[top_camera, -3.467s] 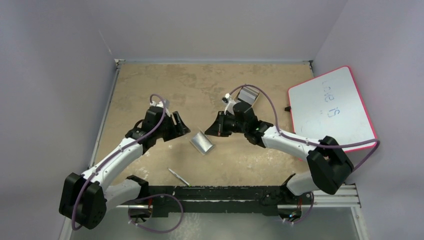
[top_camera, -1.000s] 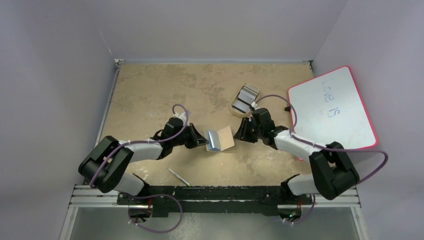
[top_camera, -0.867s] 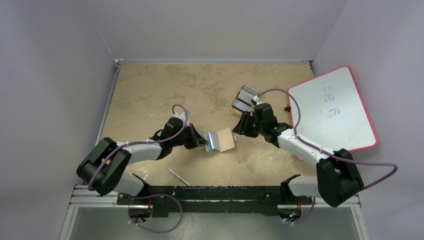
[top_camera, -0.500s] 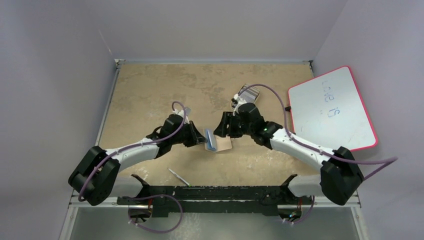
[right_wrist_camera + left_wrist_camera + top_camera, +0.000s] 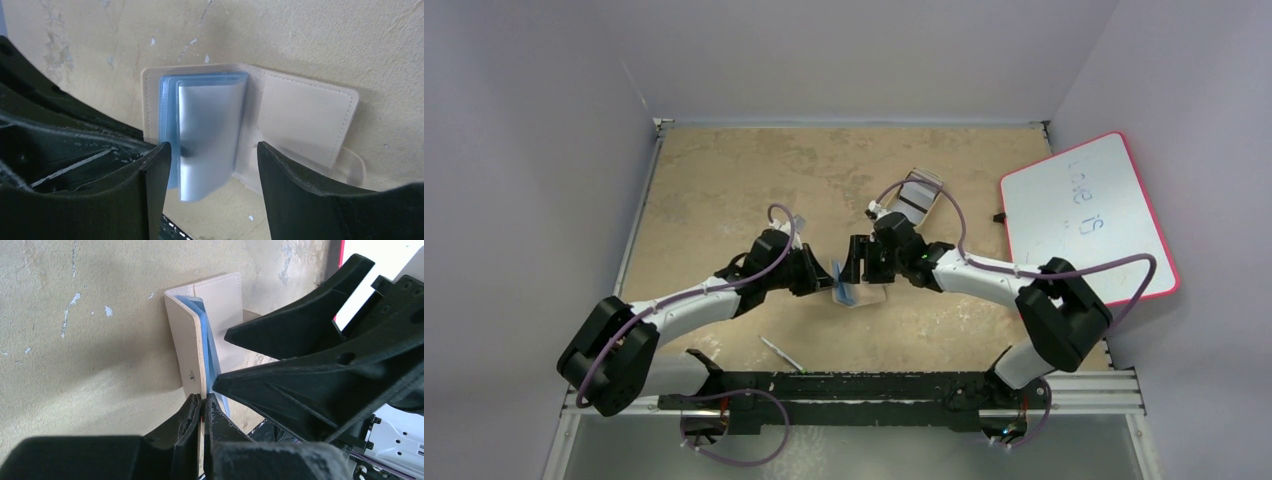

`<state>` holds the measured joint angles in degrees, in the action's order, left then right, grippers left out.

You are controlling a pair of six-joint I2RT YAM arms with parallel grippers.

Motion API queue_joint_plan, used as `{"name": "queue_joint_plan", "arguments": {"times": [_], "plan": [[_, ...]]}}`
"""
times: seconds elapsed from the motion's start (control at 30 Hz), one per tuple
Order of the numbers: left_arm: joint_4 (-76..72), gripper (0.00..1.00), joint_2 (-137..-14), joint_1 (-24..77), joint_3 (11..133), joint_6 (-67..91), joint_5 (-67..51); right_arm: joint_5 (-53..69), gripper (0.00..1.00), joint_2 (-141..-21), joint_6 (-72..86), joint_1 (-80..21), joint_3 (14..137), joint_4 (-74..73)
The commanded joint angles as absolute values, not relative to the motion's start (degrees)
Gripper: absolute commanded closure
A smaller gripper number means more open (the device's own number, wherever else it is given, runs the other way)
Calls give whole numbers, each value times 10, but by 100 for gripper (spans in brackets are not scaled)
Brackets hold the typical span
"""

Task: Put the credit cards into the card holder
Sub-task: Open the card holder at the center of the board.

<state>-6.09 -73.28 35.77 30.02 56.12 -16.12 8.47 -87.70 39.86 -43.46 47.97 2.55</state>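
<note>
there is one card holder [image 5: 851, 288], a tan bifold that stands partly open near the middle of the table, between the two arms. the left gripper [image 5: 201, 401] has its fingers pinched tight on the edge of one tan cover, beside the single small snap stud. the other cover lies flatter toward the right. a sheaf of blue-grey inner pockets [image 5: 205, 125] fans out of the fold; the right wrist view shows at least three layers, and no exact count can be made.

the right gripper [image 5: 211, 149] has its two fingers spread apart, with the pockets showing between them. it cannot be told whether either finger touches the pockets.

the credit cards [image 5: 916, 196] sit in one beige tray [image 5: 927, 178] farther back on the table, behind the right wrist and apart from the card holder. they look like a small stack, pale with dark stripes, too small to count.

one whiteboard [image 5: 1084, 215] with a pink edge and faint blue writing lies tilted at the right side of the table. one thin grey stick [image 5: 781, 354] lies near the front edge. each arm carries one purple cable.

the table [image 5: 724, 180] has a mottled tan surface with scattered pale flecks and scuffs. plain pale lilac walls close it in at the back and on both sides, and a black rail runs along the near edge.
</note>
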Motion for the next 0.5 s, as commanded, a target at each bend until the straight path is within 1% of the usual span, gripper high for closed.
{"name": "queue_joint_plan", "arguments": {"times": [0.0, 0.07, 0.13, 0.23, 0.37, 0.47], "plan": [[-79, 100, -725, 361, 317, 542, -170, 67, 34, -898, 389, -437, 511, 39], [-78, 100, -725, 361, 312, 538, -168, 40, 35, -914, 384, -437, 517, 11], [-70, 100, -725, 361, 310, 532, -157, 29, 40, -921, 387, -437, 514, -17], [-39, 100, -726, 360, 310, 516, -129, -24, 44, -913, 392, -436, 505, -47], [-3, 100, -726, 360, 307, 497, -91, -54, 46, -909, 392, -436, 490, -63], [0, 96, -729, 361, 305, 492, -87, -55, 49, -919, 398, -436, 478, -54]]}}
